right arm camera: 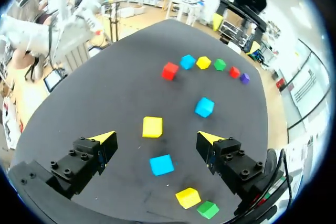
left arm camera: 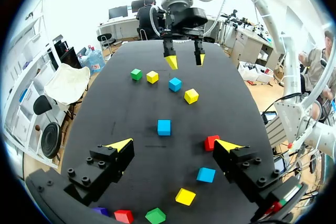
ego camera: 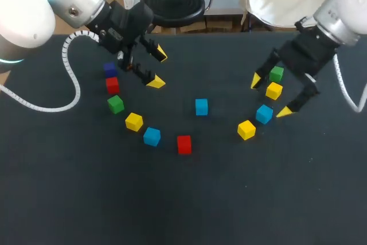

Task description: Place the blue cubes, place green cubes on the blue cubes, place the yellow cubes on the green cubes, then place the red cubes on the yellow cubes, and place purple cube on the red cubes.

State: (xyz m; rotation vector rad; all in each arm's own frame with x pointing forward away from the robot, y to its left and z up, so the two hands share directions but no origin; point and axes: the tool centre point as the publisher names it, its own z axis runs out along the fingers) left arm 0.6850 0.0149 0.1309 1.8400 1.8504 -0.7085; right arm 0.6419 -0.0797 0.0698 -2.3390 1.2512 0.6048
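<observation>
Finding left gripper and right gripper both spread open, we log one blue cube lying between the right's fingers.

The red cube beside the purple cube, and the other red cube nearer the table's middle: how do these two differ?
The red cube beside the purple cube sits closely between it and a green cube; the other red cube stands clear of its neighbours. The first is near the left hand; the second is far from it and from the right hand. Both look alike in colour and size; neither is stacked or held.
</observation>
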